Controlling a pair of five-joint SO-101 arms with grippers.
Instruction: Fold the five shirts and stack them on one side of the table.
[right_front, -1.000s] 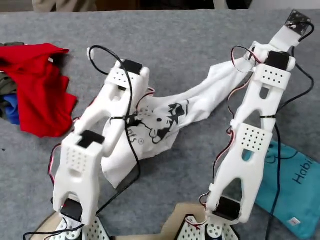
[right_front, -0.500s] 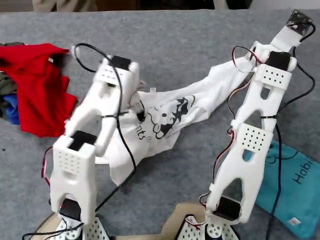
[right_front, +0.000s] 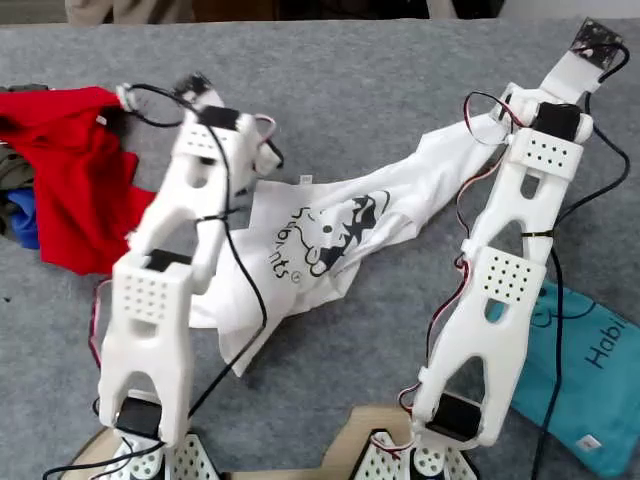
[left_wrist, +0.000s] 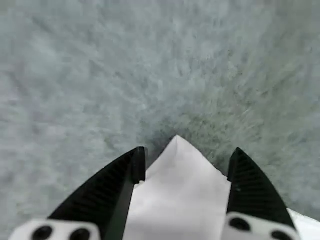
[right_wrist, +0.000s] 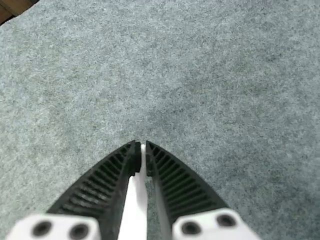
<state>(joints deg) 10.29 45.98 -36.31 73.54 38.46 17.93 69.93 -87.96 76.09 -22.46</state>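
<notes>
Right pincer clenches the white shirt sprawled mid-frame on the tabletop, left pincer gapes around its corner; likely the spreading step, next needing that corner gripped and pulled flat.

High view: fixed above and behind the arm bases, tilted down and forward across the grey counter, far enough back to take in both arms. Left wrist view: close over the counter, sighting along the left pincer. Right wrist view: likewise close, along the right pincer. All three share the counter and the white shirt.
</notes>
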